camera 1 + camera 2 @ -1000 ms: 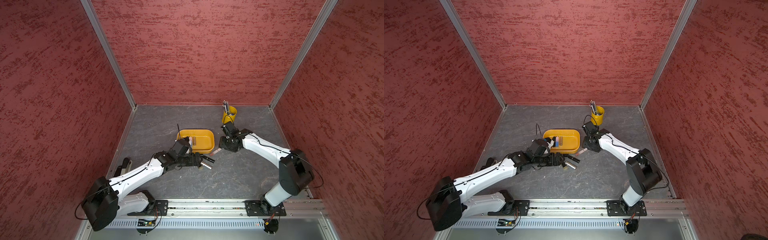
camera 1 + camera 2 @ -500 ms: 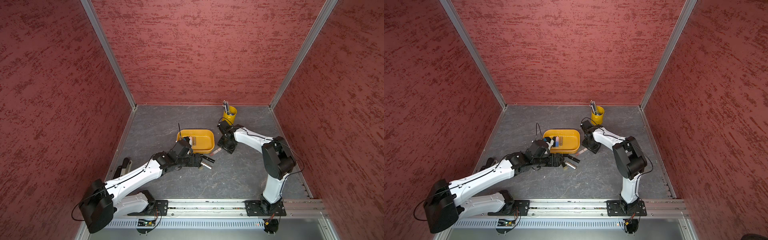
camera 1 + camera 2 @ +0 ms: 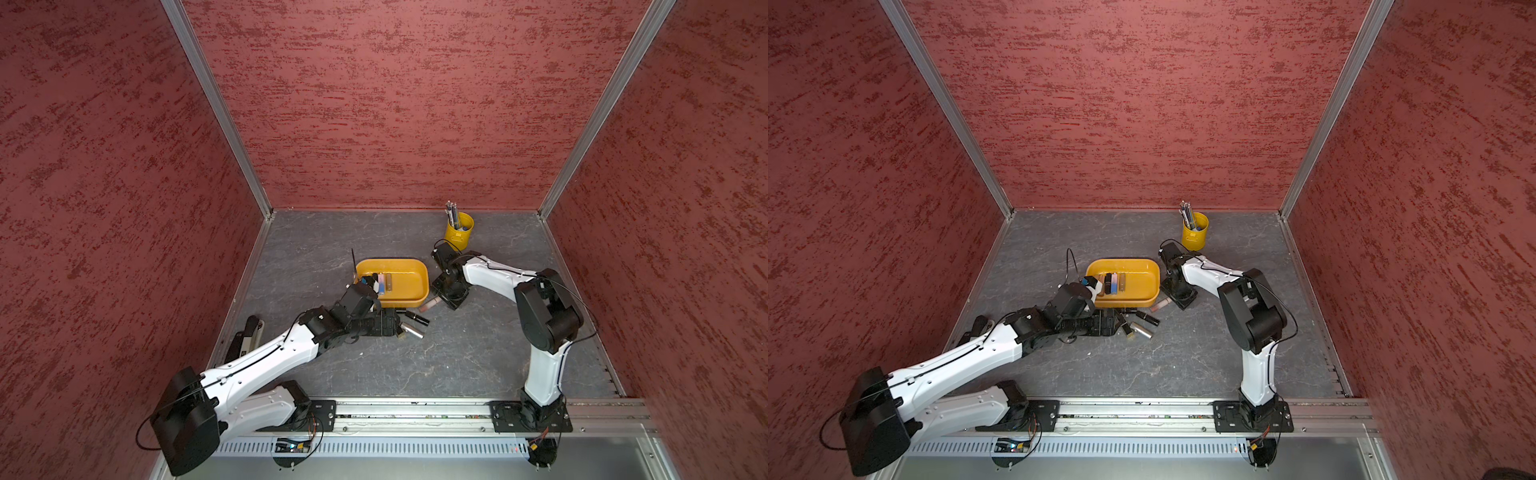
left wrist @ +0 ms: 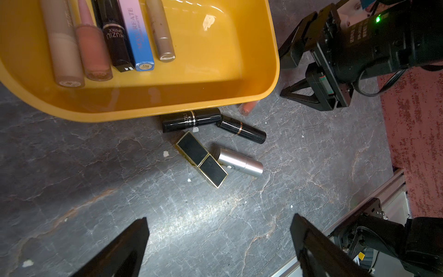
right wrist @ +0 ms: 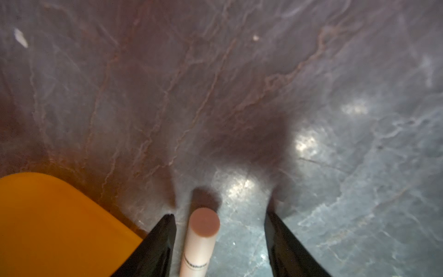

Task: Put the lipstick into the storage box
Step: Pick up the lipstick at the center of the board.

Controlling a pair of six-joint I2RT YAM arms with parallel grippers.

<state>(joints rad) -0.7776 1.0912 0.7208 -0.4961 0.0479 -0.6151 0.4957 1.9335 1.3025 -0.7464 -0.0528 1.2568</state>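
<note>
The storage box [image 3: 415, 272] [image 3: 1144, 274] is a shallow orange-yellow tub in mid-table, with several lipsticks [image 4: 115, 36] lined up at one end. A pink lipstick [image 5: 202, 235] [image 3: 430, 305] lies on the table by the box's corner [image 5: 48, 227], between the fingers of my right gripper [image 5: 219, 214] [image 3: 449, 296], which is open and low over it; gaps show on both sides. My left gripper [image 4: 219, 218] [image 3: 395, 326] is wide open over bare table. Just beyond it lie two black lipsticks [image 4: 191, 119] [image 4: 242, 128], a black-and-gold square one [image 4: 201, 159] and a silver one [image 4: 238, 162].
A yellow pen cup [image 3: 457, 235] [image 3: 1195, 232] with pens stands at the back, behind the right arm. A dark flat object [image 3: 247, 336] lies along the table's left edge. Red walls close in three sides, and a metal rail [image 3: 415, 415] runs across the front.
The right arm's elbow has swung in toward the middle and risen, while its gripper came down by the box's corner. The left arm has hardly moved.
</note>
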